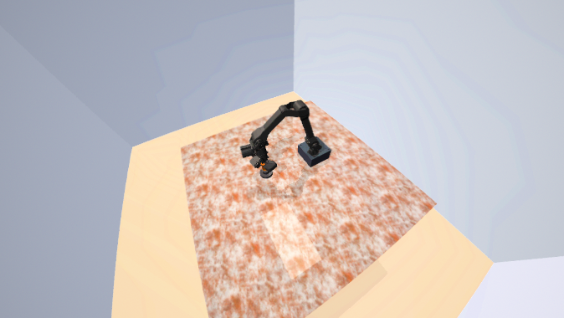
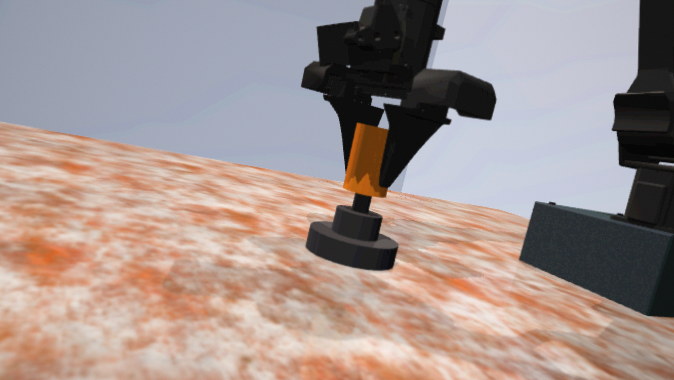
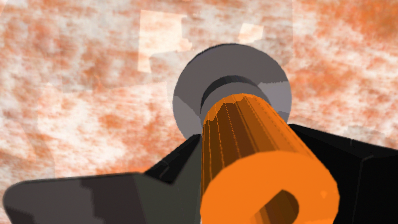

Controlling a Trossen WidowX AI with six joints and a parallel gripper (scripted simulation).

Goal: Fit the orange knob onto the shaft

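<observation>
The orange knob (image 2: pixel 367 160) (image 3: pixel 250 135) is upright between the fingers of my gripper (image 2: pixel 366 172), which is shut on it. The dark shaft (image 2: pixel 361 203) shows as a short length between the knob's lower end and the round pedestal (image 2: pixel 352 251) (image 3: pixel 225 60). The knob stands over the shaft, with a gap between its lower end and the pedestal's raised collar. Whether the shaft's tip is inside the hole is hidden. In the wrist view part of the hole shows in the knob's near end face. The shaft's flat side is not visible.
The arm's dark box-shaped base (image 1: pixel 314 156) (image 2: pixel 590 260) stands to the right of the pedestal in the top and exterior views. An orange and white patterned mat (image 1: pixel 234 234) lies under the pedestal and the base, on a pale wooden table top (image 1: pixel 155 234).
</observation>
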